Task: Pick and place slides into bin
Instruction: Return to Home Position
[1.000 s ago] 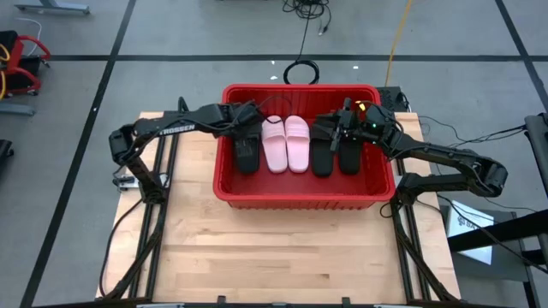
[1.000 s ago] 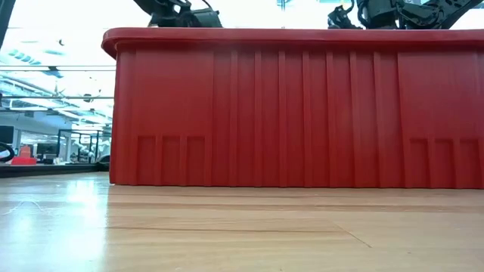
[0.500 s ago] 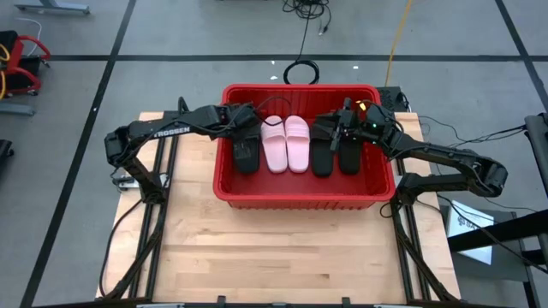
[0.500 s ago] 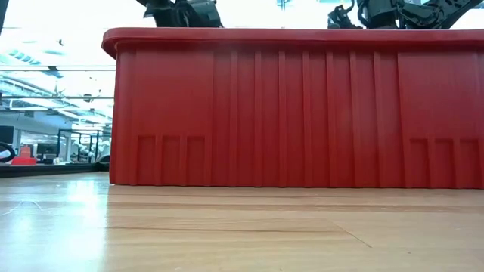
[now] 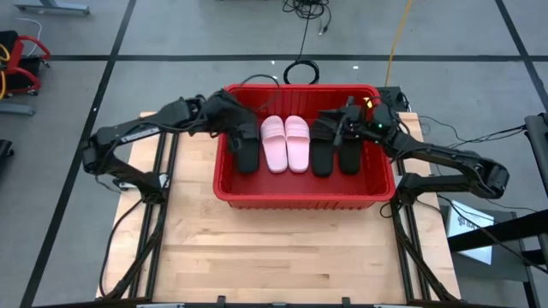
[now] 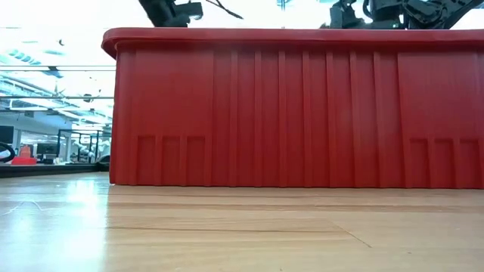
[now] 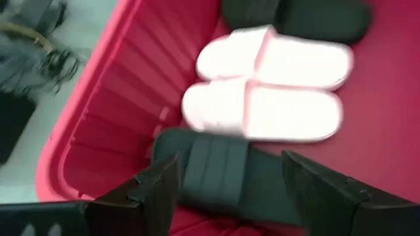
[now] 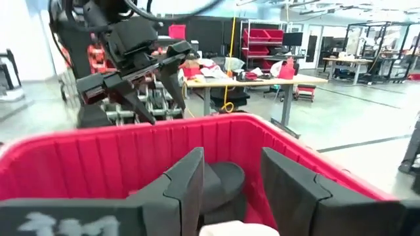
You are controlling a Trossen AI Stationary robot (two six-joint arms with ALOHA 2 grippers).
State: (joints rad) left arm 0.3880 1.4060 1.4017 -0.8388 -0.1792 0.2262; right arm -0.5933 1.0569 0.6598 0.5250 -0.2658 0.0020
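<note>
Left gripper: you have it above the left end of the bin, over the leftmost black slide. Its fingers stand apart with nothing clamped.
Right gripper: it hangs above the bin's right end, over two more black slides. Its fingers are spread and empty.
Bin: red, on the far half of the worktop. Its ribbed wall fills your low view.
Slides: five show, all lying inside the bin in one row.
Pink pair: side by side, touching, mid-row between the black ones.
</note>
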